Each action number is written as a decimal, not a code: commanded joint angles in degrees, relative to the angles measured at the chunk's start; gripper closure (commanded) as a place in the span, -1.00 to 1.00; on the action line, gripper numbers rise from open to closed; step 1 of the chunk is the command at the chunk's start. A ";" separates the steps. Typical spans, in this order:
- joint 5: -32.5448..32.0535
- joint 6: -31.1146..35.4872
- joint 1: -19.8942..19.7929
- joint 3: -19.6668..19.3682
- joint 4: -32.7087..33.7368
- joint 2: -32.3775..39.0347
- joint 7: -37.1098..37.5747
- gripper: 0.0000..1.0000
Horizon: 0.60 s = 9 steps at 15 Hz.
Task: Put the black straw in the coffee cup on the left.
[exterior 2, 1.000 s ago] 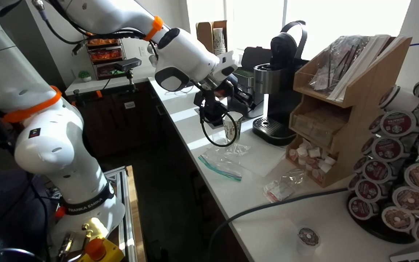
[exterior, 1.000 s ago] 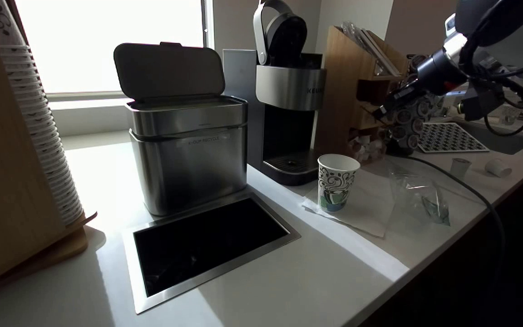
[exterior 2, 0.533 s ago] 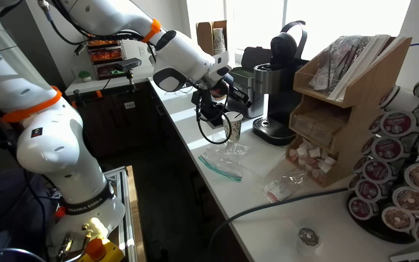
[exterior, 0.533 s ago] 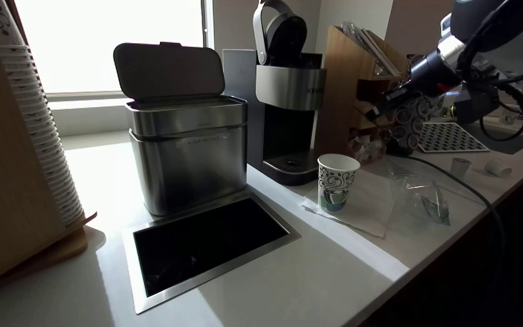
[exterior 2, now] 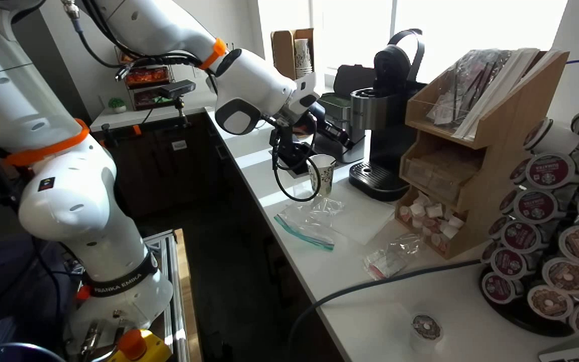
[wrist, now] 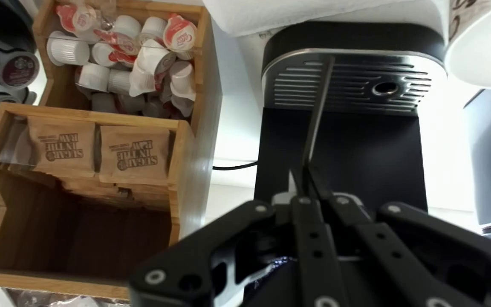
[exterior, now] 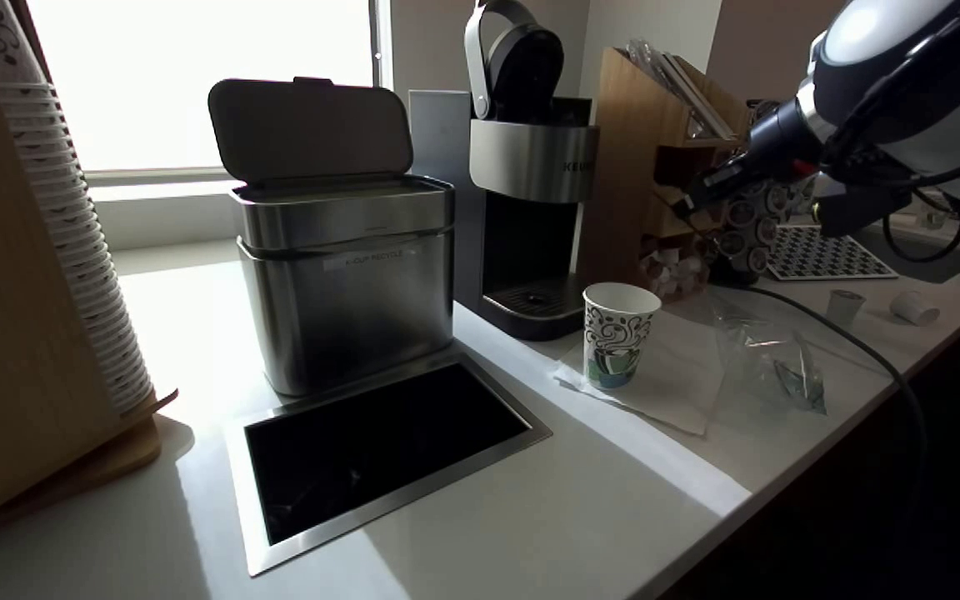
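The coffee cup [exterior: 616, 337], white with a dark swirl and green pattern, stands upright on a white napkin before the coffee machine. It also shows in an exterior view [exterior 2: 323, 176], partly behind a loop of cable, and is cut off at the upper right of the wrist view [wrist: 486, 49]. My gripper [wrist: 307, 177] is shut on the black straw [wrist: 320, 108] partway along it. The straw's free ends point away from the fingertips, apart from the cup. In both exterior views the gripper [exterior: 685, 207] [exterior 2: 348, 143] is higher than the cup's rim; the straw is hard to make out there.
The coffee machine [exterior: 534, 162] stands beside the cup. A wooden organizer [wrist: 186, 157] holds sugar packets and creamers. A steel bin [exterior: 347, 292] stands behind a counter opening. A plastic bag [exterior 2: 304, 226] and a pod rack [exterior 2: 536, 206] are on the counter.
The gripper has barely moved, still holding the straw, and the wrist has turned a little. The cup has not moved.
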 commanded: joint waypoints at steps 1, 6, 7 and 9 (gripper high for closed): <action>6.12 6.99 -1.39 3.98 -0.52 3.19 -0.98 0.99; 11.47 8.30 -0.24 6.51 0.93 4.57 -0.91 0.99; 11.69 8.21 -0.15 7.01 1.41 4.74 -0.95 0.99; 12.60 8.45 -0.04 8.16 2.51 5.42 -1.26 0.99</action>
